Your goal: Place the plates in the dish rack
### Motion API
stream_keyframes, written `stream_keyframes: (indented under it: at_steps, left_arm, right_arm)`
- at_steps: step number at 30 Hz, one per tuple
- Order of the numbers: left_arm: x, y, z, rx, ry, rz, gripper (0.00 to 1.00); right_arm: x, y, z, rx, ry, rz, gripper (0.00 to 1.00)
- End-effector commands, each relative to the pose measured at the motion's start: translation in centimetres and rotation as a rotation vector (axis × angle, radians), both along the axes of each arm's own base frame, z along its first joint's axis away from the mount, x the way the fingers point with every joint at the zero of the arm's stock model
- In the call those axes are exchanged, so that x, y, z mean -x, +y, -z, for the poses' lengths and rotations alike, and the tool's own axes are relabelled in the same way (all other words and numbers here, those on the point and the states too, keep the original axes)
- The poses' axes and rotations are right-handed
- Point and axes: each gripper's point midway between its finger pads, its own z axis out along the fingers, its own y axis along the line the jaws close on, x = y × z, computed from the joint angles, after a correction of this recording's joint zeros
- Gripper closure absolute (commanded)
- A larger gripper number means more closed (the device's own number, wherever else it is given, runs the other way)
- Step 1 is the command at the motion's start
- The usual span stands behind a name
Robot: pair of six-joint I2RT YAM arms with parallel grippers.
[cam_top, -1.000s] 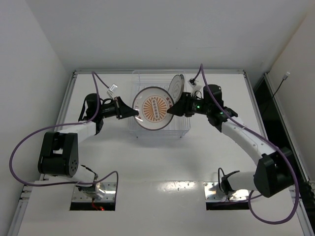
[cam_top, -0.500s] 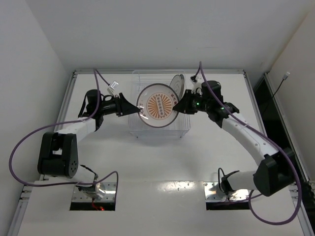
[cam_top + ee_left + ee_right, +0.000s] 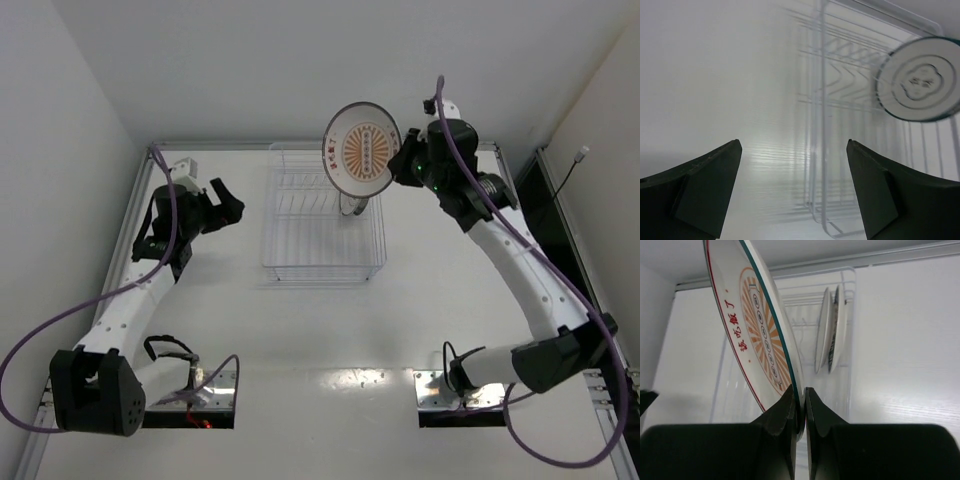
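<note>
Over the far end of the dish rack (image 3: pixel 300 245): I see the sunburst plate (image 3: pixel 365 150) raised, tilted.
Right gripper (image 3: pixel 799 395): clamped on that plate's rim.
Left gripper (image 3: pixel 231 204): jaws spread, empty, left of rack.
Rack slots: two other plates (image 3: pixel 839 325) upright.

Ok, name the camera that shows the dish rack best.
Top external: nearly the whole clear dish rack is in view from above. The left wrist view shows only a blurred stretch of its bars. The right wrist view shows only its far end with two plates, behind the held sunburst plate.
</note>
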Motion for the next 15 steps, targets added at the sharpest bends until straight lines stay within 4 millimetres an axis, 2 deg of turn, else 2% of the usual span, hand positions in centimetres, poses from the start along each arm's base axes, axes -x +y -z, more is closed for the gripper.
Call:
stream_keyframes:
  at_steps: [1, 2, 3, 4, 5, 7, 8, 9, 10, 12, 15]
  left_arm:
    - [0.5, 5.5, 0.1, -0.141, 0.042, -0.286, 0.16]
    - [0.5, 6.3, 0.1, -0.158, 0.041, -0.324, 0.15]
    - [0.5, 6.5, -0.1, -0.164, 0.044, -0.336, 0.15]
    - [0.5, 6.5, -0.1, -0.156, 0.044, -0.34, 0.15]
    - [0.5, 6.5, -0.1, -0.156, 0.044, -0.34, 0.15]
    - [0.6, 6.5, 0.4, -0.161, 0.064, -0.339, 0.15]
    - [0.6, 6.5, 0.4, -0.161, 0.064, -0.339, 0.15]
    - [0.6, 6.5, 0.4, -0.161, 0.064, -0.339, 0.15]
    - [0.6, 6.5, 0.4, -0.161, 0.064, -0.339, 0.15]
    - [0.6, 6.5, 0.4, -0.161, 0.064, -0.339, 0.15]
    - [0.4, 6.3, 0.0, -0.155, 0.055, -0.331, 0.15]
  right_arm:
    - [-3.3, -1.0, -0.9, 0.09, -0.016, 0.133, 1.0]
    - [-3.6, -1.1, -0.4, 0.131, 0.001, 0.159, 1.0]
    - [-4.1, -1.0, -1.3, 0.137, -0.013, 0.179, 1.0]
    - [-4.5, -0.9, -1.0, 0.167, -0.003, 0.191, 1.0]
    - [-5.6, -1.3, 0.6, 0.211, 0.029, 0.232, 1.0]
    - [-6.1, -0.2, 0.7, 0.24, 0.045, 0.228, 1.0]
    - [-6.7, -0.1, 2.6, 0.292, 0.086, 0.248, 1.0]
    - [-7.0, 0.6, 2.0, 0.305, 0.074, 0.257, 1.0]
    - [-7.4, 0.0, 2.3, 0.337, 0.08, 0.297, 1.0]
    - [-8.1, 1.0, 3.8, 0.393, 0.123, 0.308, 1.0]
    - [-8.9, 1.1, 4.7, 0.444, 0.138, 0.34, 1.0]
